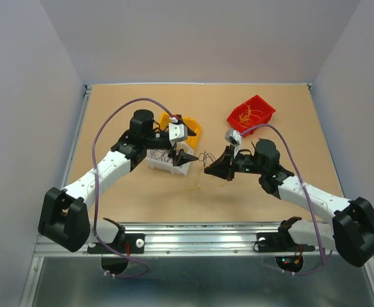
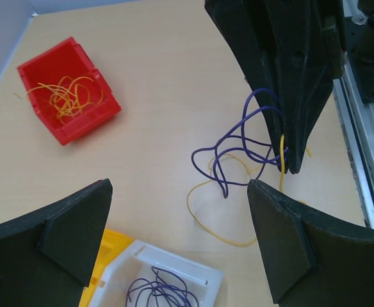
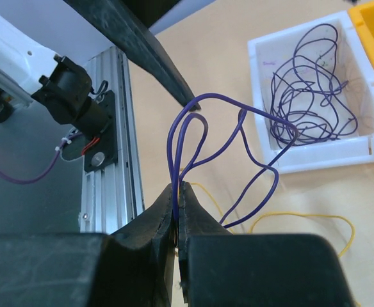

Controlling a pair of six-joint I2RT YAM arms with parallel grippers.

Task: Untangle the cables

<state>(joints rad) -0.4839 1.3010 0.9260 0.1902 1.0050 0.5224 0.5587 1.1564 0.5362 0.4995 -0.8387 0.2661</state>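
Note:
A purple wire (image 3: 275, 180) hangs in loops from my right gripper (image 3: 180, 187), which is shut on it well above the table. A yellow wire (image 3: 302, 215) trails beneath it on the table. In the left wrist view the same purple loops (image 2: 225, 190) and yellow wire (image 2: 190, 208) hang from the right gripper's fingers (image 2: 289, 89). My left gripper (image 2: 179, 185) is open and empty, just short of the loops. In the top view the strands (image 1: 206, 157) span the gap between the left gripper (image 1: 187, 156) and the right gripper (image 1: 209, 169).
A white bin (image 2: 200, 272) below the left gripper holds purple wires; it also shows in the right wrist view (image 3: 264, 54). A yellow bin (image 1: 192, 128) stands behind it. A red bin (image 1: 254, 102) at the back right holds orange-yellow wires. The metal rail (image 1: 193, 240) runs along the near edge.

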